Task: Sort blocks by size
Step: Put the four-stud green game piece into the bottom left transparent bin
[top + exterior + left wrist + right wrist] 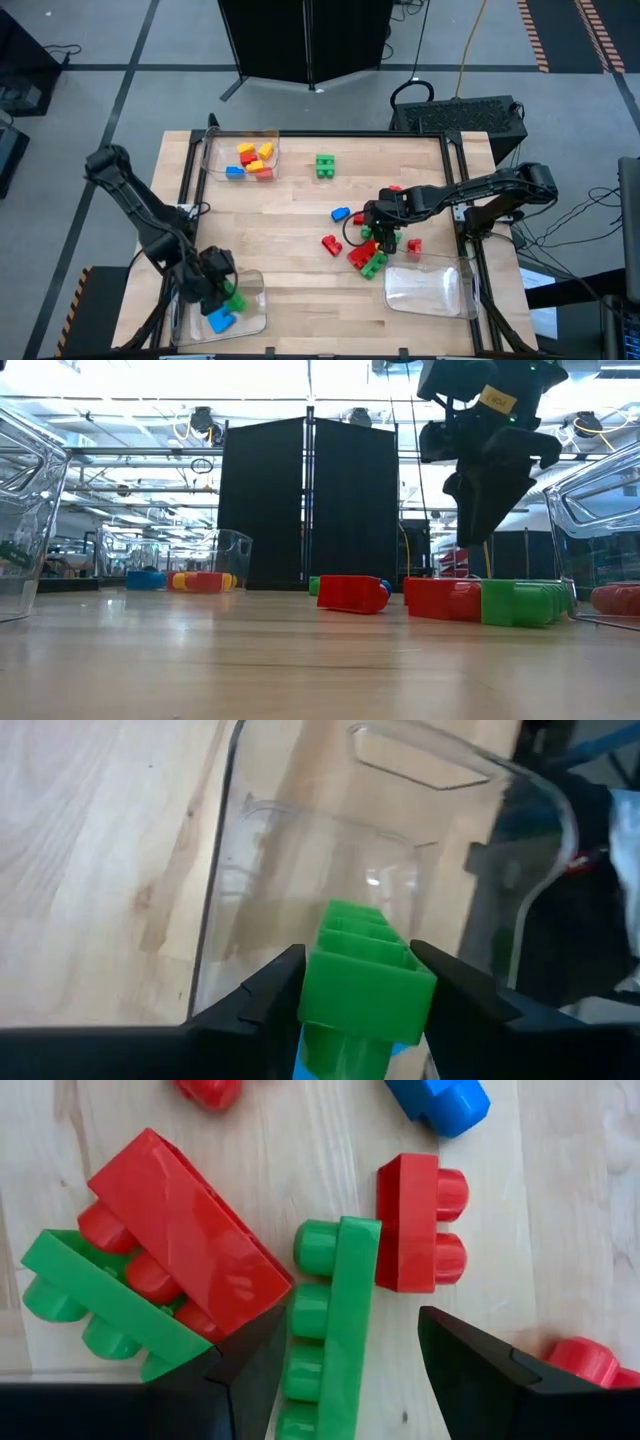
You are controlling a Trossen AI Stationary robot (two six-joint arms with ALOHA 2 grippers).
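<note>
wooden surface [300, 215] seen from above, with a clear tray at three of its corners: the left hand [215, 285] hangs over the near-left tray [250, 318], its fingers closed on a long green block [365, 970] above a blue block [221, 320] lying in that tray. the right hand [385, 238], fingers spread, straddles another long green block [330, 1330] in the loose pile of red, green and blue blocks [365, 245] just beside the near-right tray [430, 290]. farther out, a green block [324, 165] stands alone near the far-left tray [215, 150] holding yellow, red, orange and blue blocks [252, 161].
</note>
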